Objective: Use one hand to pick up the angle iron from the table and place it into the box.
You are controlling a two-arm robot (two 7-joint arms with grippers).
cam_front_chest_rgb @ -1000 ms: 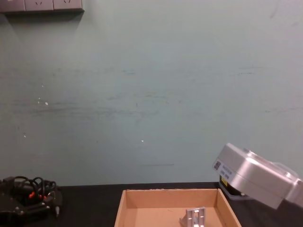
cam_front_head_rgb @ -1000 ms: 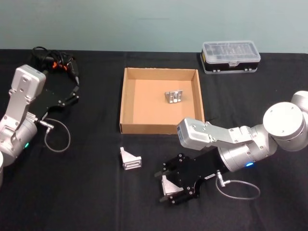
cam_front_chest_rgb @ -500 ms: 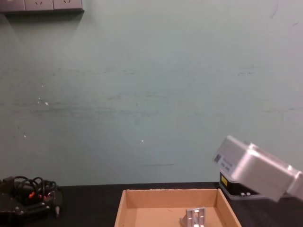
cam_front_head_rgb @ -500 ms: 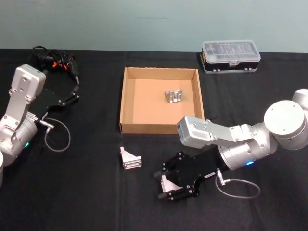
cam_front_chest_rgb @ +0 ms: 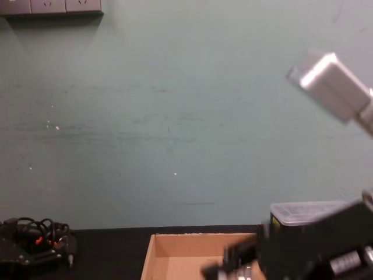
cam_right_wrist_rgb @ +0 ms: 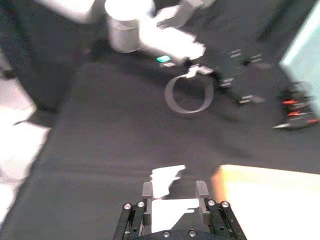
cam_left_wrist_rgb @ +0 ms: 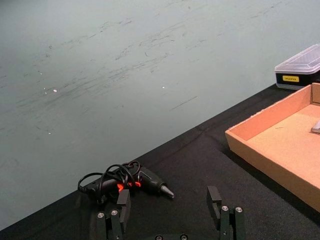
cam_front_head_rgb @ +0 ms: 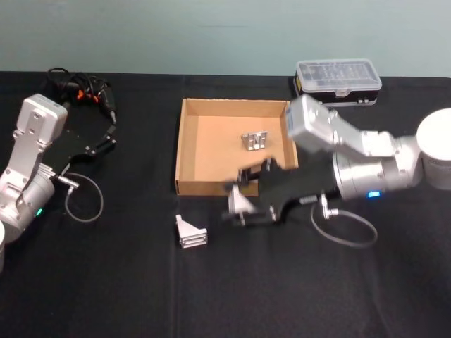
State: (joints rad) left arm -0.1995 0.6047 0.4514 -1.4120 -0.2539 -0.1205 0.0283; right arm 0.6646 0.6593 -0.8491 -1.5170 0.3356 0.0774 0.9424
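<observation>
My right gripper (cam_front_head_rgb: 237,203) is shut on a silver angle iron (cam_front_head_rgb: 242,205) and holds it in the air just in front of the near wall of the tan box (cam_front_head_rgb: 187,144). In the right wrist view the angle iron (cam_right_wrist_rgb: 172,209) sits between the two fingers (cam_right_wrist_rgb: 147,192), with the box (cam_right_wrist_rgb: 270,200) beside it. A second angle iron (cam_front_head_rgb: 190,232) lies on the black table (cam_front_head_rgb: 106,282) in front of the box's left corner. Another one (cam_front_head_rgb: 254,140) lies inside the box. My left gripper (cam_front_head_rgb: 107,141) is parked open at the far left.
A small black case with a clear lid (cam_front_head_rgb: 338,81) stands behind the box to the right. A black corded tool (cam_front_head_rgb: 81,90) lies at the back left. The right arm's cable (cam_front_head_rgb: 345,229) loops over the table. The chest view has the box (cam_front_chest_rgb: 175,251) low in the middle.
My right gripper has lifted the angle iron off the table and carried it away from the front edge, up to the box's near wall. The left arm has not moved.
</observation>
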